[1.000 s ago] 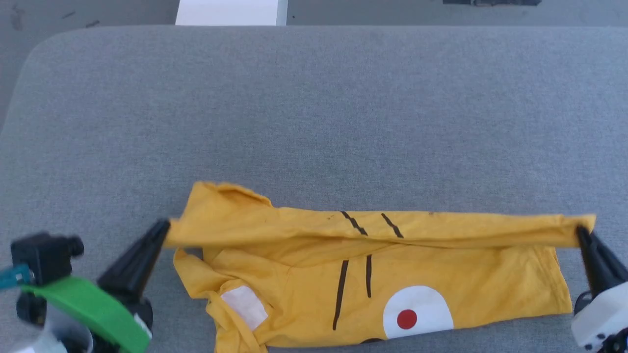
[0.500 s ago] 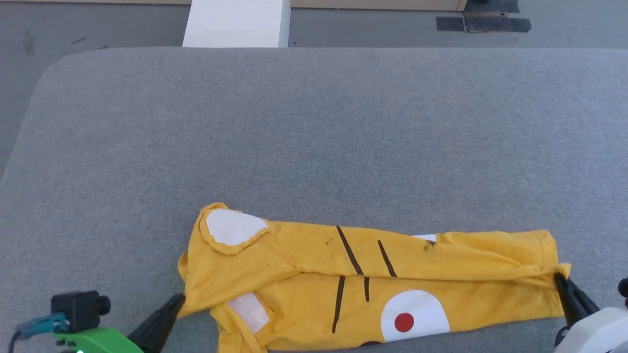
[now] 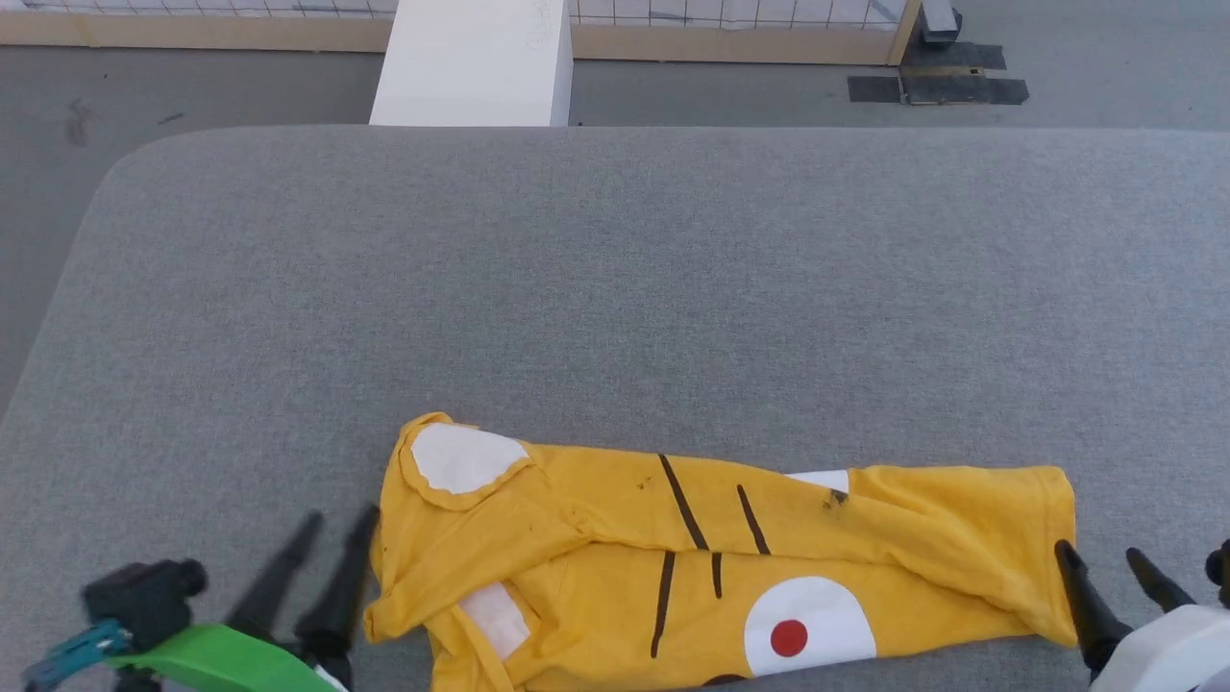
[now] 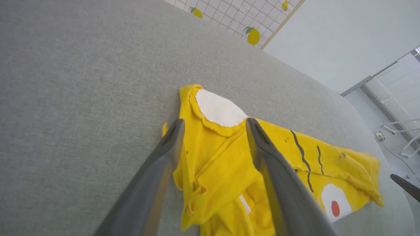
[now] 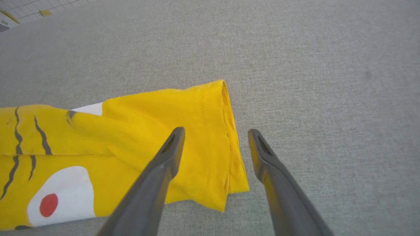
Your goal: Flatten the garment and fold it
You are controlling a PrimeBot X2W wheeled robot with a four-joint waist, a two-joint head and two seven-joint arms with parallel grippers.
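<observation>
The garment (image 3: 730, 567) is a bright yellow T-shirt lying folded lengthwise along the near edge of the grey padded table (image 3: 615, 288), with black stripes, a white patch and a red dot showing. My left gripper (image 3: 336, 527) is open at the shirt's left end, with its fingers just left of the garment's edge. My right gripper (image 3: 1100, 556) is open at the right end, its fingers straddling the hem of the garment (image 5: 210, 131). Neither holds cloth.
The table's rounded far left corner (image 3: 125, 173) and its far edge border grey floor. A white box (image 3: 476, 62) stands beyond the far edge, with a wooden-framed grid wall behind. Much bare grey surface lies beyond the shirt.
Both grippers have let go of the shirt's lifted edge and opened. The fold has dropped flat onto the lower layer. The head camera has tilted up, showing more floor.
</observation>
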